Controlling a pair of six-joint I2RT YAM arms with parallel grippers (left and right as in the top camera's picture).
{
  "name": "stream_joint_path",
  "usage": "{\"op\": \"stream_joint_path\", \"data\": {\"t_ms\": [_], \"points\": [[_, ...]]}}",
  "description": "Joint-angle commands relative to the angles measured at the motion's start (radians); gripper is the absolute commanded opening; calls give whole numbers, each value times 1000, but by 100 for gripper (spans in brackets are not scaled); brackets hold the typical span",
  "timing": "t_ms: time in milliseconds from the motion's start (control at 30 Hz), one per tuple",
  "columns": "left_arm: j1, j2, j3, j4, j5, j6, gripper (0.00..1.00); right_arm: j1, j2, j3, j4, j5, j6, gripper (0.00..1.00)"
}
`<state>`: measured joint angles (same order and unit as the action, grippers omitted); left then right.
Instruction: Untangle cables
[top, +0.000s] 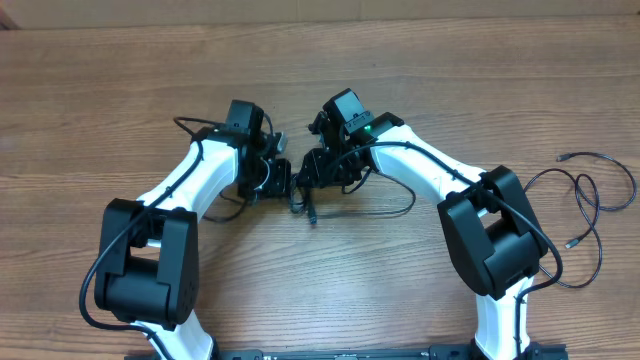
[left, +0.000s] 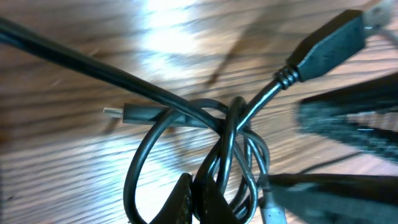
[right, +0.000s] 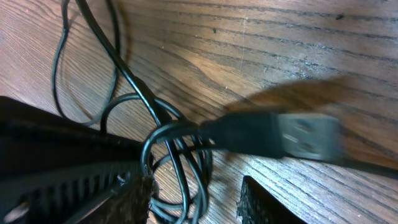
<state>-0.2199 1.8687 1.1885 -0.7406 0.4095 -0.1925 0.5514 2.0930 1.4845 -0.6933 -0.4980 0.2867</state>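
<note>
Overhead view: both arms are meeting at the middle of the worktop (top: 400, 60), with the knotted cables (top: 303, 200) lying just between the two wrists. A separate cable (top: 590, 195) is lying in loose loops well apart, near the right edge, touching neither arm.

Left pincer (left: 196, 199): clenched, its tips pressing together at the base of the knot. It appears to be pinching one or more loop strands; exactly which strand, I cannot tell.

Right pincer (right: 199, 196): released, fingers standing apart, gripping nothing. The loops are sitting against its left finger, and the large flat plug (right: 292, 137) is hovering blurred just above the gap.

Left wrist view is showing several loops crossing at one point, with a small plug (left: 115, 112) poking out to the left.

Step in hand, as judged: working the central knot, left side anchoring while right side is seeking a new hold.

Next move is calling for the right pincer to close on a single strand or the large plug's lead, then draw it away from the anchored side without tightening the crossing.
</note>
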Motion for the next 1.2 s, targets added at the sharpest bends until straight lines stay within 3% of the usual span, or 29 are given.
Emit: {"op": "stream_joint_path", "data": {"t_ms": [0, 433, 567, 833, 1000, 1167], "points": [[5, 12, 45, -8, 111, 36, 4, 4, 2, -6, 5, -8, -7, 47], [15, 12, 58, -6, 231, 36, 4, 4, 2, -6, -4, 62, -3, 42], [25, 12, 58, -7, 197, 35, 4, 3, 2, -6, -10, 78, 6, 55], [-7, 13, 57, -15, 112, 12, 4, 3, 2, -6, -36, 79, 71, 62], [-56, 13, 57, -19, -63, -87, 4, 0, 2, -6, -45, 150, 81, 84], [-62, 13, 57, -13, -70, -104, 4, -6, 2, -6, -53, 128, 92, 86]]}}
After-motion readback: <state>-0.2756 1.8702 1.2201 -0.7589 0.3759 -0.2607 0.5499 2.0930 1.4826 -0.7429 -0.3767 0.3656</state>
